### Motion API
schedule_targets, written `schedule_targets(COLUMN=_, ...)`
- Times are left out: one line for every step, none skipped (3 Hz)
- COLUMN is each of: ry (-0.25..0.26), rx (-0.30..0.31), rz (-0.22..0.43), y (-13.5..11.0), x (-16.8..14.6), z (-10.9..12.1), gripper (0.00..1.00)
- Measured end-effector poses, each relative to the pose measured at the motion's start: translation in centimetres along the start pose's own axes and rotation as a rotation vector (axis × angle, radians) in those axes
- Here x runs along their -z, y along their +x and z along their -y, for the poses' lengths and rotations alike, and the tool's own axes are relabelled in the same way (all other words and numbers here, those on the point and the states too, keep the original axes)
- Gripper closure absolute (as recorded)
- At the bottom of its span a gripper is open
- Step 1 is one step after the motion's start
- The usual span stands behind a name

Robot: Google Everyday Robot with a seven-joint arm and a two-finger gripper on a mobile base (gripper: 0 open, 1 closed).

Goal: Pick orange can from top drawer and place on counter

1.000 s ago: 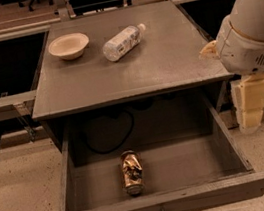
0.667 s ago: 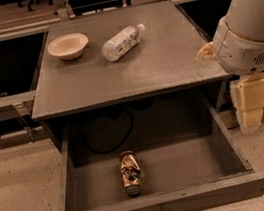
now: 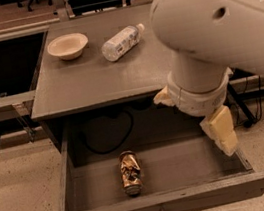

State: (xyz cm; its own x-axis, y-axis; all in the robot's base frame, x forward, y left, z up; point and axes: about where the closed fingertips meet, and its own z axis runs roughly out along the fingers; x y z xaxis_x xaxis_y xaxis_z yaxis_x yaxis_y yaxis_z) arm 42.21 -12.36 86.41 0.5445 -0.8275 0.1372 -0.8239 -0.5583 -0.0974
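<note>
The orange can [image 3: 130,173] lies on its side, dented, in the middle front of the open top drawer [image 3: 189,200], with one silver end towards the drawer front. The counter [image 3: 92,81] is the grey tabletop above the drawer. My gripper [image 3: 219,131], cream-coloured at the end of the big white arm [image 3: 214,27], hangs over the right end of the drawer, to the right of the can and above it, apart from it. It holds nothing that I can see.
A beige bowl [image 3: 67,45] and a clear plastic bottle with a white cap [image 3: 121,42] lie on the counter's back part. A black cable [image 3: 107,134] loops behind the drawer. Dark desks stand at left and right. The floor is speckled.
The arm has swung left and forward, now covering the counter's right side, and the gripper has come in over the drawer's right end. The can, bowl and bottle have not moved.
</note>
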Motion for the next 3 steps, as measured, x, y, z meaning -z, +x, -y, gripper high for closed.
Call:
schedule_targets(ry=-0.015, rx=0.075, rz=-0.004, y=-0.5, x=-0.7, z=-0.5, gripper=0.00)
schedule_targets(ry=-0.035, rx=0.165, rz=-0.067, y=-0.6, x=-2.3, z=0.9, gripper=0.00)
schedule_targets(ry=0.024, rx=0.296, rz=-0.091, y=-0.8, x=-3.5, z=2.7, gripper=0.00)
